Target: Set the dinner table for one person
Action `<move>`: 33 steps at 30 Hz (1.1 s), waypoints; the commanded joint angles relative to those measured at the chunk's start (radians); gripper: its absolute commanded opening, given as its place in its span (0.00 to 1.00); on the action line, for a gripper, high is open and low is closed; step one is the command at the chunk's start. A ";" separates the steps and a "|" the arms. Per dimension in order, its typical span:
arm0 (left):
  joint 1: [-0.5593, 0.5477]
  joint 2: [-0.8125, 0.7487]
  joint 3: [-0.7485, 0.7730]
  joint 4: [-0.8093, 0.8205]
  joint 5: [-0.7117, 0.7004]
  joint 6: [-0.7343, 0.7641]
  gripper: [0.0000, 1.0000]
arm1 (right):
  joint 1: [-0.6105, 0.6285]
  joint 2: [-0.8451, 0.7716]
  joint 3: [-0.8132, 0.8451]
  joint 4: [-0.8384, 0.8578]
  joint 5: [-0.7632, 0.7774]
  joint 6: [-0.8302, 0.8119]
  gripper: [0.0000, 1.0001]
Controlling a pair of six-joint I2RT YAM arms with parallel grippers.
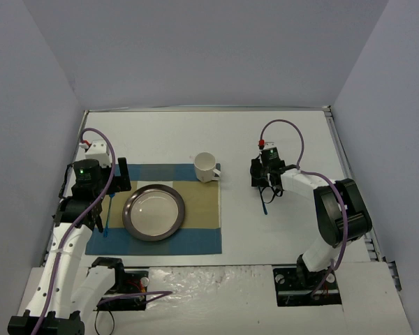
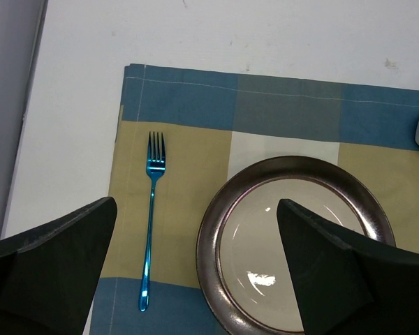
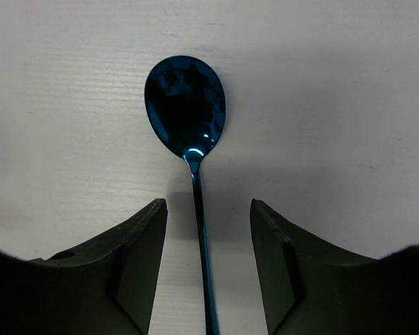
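Note:
The white dinner table [image 1: 160, 132] holds a blue-and-tan checked placemat [image 1: 195, 237]. On it lie a dark-rimmed plate [image 1: 153, 212] and, at its left, a blue fork [image 1: 107, 220]. A white cup [image 1: 206, 167] stands at the mat's far right corner. My left gripper [image 2: 195, 206] is open and empty above the fork [image 2: 152, 209] and the plate [image 2: 216, 230]. A blue spoon [image 3: 187, 98] lies on the bare table right of the mat. My right gripper [image 3: 208, 204] is open and low over it, its fingers either side of the handle, not touching.
Grey walls close the table on the left, back and right. The right arm's elbow [image 1: 342, 213] stands over the table's right side. Both arm bases sit at the near edge.

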 commanded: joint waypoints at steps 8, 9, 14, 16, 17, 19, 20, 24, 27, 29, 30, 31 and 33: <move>0.001 -0.030 0.019 0.026 -0.064 0.004 0.97 | 0.023 0.065 0.113 -0.097 0.073 -0.009 0.40; 0.001 -0.032 0.018 0.026 -0.066 0.004 0.97 | 0.025 0.077 0.121 -0.103 0.071 -0.009 0.40; 0.002 -0.036 0.017 0.026 -0.067 0.005 0.97 | 0.029 0.101 0.141 -0.114 0.054 -0.007 0.34; 0.001 -0.036 0.017 0.026 -0.066 0.005 0.97 | 0.031 0.106 0.148 -0.115 0.055 -0.006 0.30; 0.001 -0.037 0.017 0.026 -0.066 0.005 0.97 | 0.032 0.108 0.150 -0.115 0.055 -0.005 0.26; 0.003 -0.040 0.017 0.027 -0.065 0.005 0.97 | 0.033 0.109 0.151 -0.119 0.054 -0.002 0.17; 0.003 -0.040 0.017 0.026 -0.064 0.005 0.97 | 0.033 0.105 0.150 -0.127 0.054 0.000 0.12; 0.002 -0.049 0.016 0.029 -0.063 0.005 0.97 | 0.035 0.049 0.153 -0.156 0.068 0.010 0.00; 0.003 -0.055 0.013 0.032 -0.061 0.006 0.97 | 0.042 -0.009 0.164 -0.181 0.071 0.025 0.00; 0.003 -0.059 0.011 0.033 -0.062 0.007 0.97 | 0.050 -0.076 0.173 -0.207 0.079 0.050 0.00; 0.003 -0.061 0.011 0.035 -0.062 0.007 0.97 | 0.061 -0.110 0.175 -0.216 0.082 0.066 0.00; 0.003 -0.064 0.011 0.034 -0.062 0.007 0.97 | 0.076 -0.143 0.175 -0.226 0.086 0.089 0.00; 0.003 -0.068 0.011 0.035 -0.063 0.007 0.97 | 0.108 -0.202 0.172 -0.244 0.093 0.138 0.00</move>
